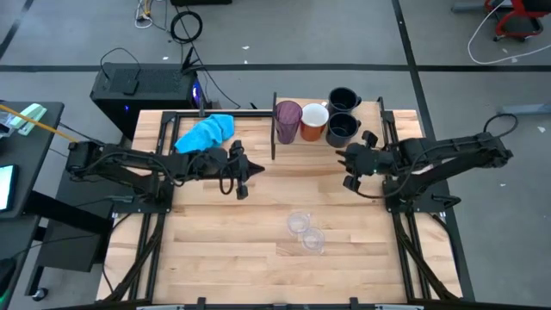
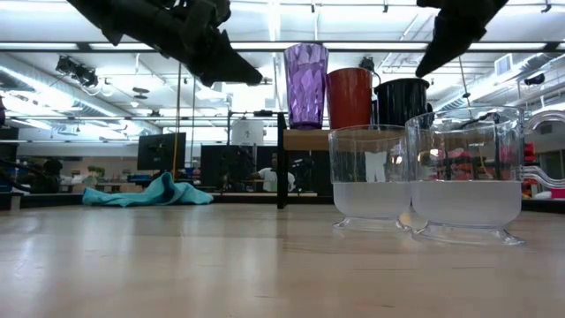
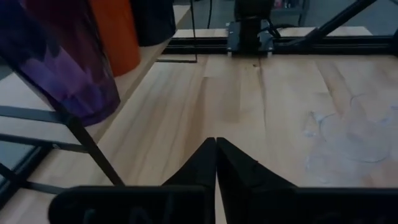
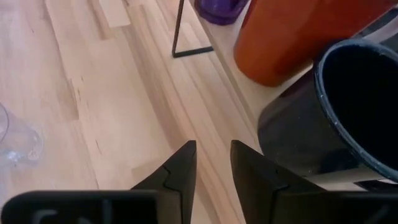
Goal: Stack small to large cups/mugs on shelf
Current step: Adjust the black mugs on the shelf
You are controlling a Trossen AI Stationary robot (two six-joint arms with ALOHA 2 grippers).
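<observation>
On the light wooden shelf (image 1: 344, 148) at the table's far edge: tall translucent purple tumbler (image 1: 287, 121), orange mug with white inside (image 1: 313, 120), two black handled mugs (image 1: 343, 114), lined up by size, apparently. Out on the pale plank-topped table (image 1: 215, 250), two small clear plastic cups (image 1: 305, 231), still to be shelved. Left gripper (image 1: 242, 170) pressed together, empty; right gripper (image 1: 353, 167) slightly parted, holding nothing, beside the mugs. Bright blue cloth (image 1: 207, 133) crumpled aside. Beyond: grey floor, cables, ceiling strip lights.
</observation>
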